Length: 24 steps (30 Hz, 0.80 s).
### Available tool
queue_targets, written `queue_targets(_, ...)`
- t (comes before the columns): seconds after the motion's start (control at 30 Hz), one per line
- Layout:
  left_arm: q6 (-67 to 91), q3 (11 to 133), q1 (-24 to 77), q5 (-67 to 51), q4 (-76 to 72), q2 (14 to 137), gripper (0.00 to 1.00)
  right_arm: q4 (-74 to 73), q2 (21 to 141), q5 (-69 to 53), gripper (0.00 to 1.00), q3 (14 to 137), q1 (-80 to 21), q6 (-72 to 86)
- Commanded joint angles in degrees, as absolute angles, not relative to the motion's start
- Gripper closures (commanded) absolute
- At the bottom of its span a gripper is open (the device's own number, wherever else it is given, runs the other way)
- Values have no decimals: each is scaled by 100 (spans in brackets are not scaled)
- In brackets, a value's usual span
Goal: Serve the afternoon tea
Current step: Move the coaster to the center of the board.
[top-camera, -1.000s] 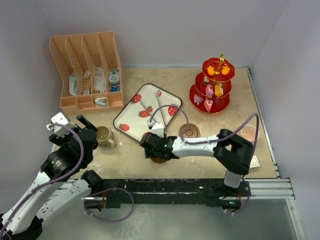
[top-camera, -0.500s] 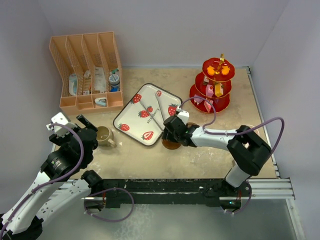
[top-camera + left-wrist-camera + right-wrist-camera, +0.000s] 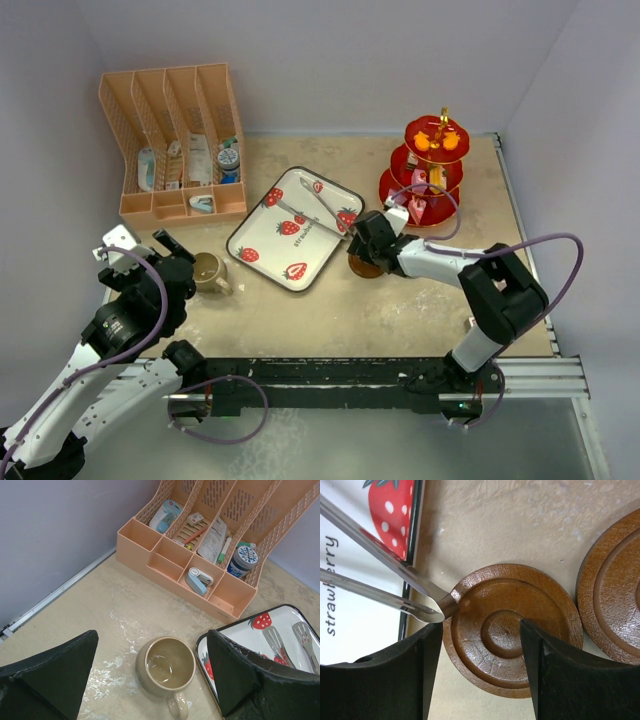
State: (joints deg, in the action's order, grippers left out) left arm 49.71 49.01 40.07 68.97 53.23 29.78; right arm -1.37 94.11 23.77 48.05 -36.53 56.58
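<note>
Two robot arms reach over one beige counter (image 3: 330, 320). Nearest, on the left, the left tool (image 3: 152, 636) hovers with its two fingers spread wide and nothing between them. One tan mug (image 3: 165, 669) stands upright on the counter just below and ahead of it.

Further in, near the middle, the right tool (image 3: 480, 627) points down over one of two brown round saucers. Seen from the wrist camera, the first saucer (image 3: 487, 652) lies flat directly beneath the tool. One finger sits at its left rim and the other covers part of its right half. The fingers stand partly apart, and whether they clamp the saucer cannot be told. The second saucer (image 3: 615, 595) lies just beside the first, on its right, outside the fingers.

To the left, one pair of metal tongs (image 3: 422, 611) rests on one white strawberry-print tray (image 3: 270, 245), its joined end reaching the first saucer's rim.

Farthest back stand one peach rack (image 3: 170, 110) of stationery, left, and one red three-tier stand (image 3: 390, 180), right, carrying small cakes (image 3: 425, 143) too tiny to count.
</note>
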Motion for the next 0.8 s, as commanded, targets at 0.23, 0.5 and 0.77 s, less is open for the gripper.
queue_targets(0.23,4843,4994,3970,6908,5151,2979,13,-1838,9195,2839,35,4113,-3077,6013)
queue_targets(0.5,4816,4988,3966,6904,5132,3006,13,-1350,8842,2267,35,4413,-2672,4950)
queue_targets(0.77,4770,4967,3971,6959,5085,3100,13,-2296,7657,2850,28,4569,-2589,5278)
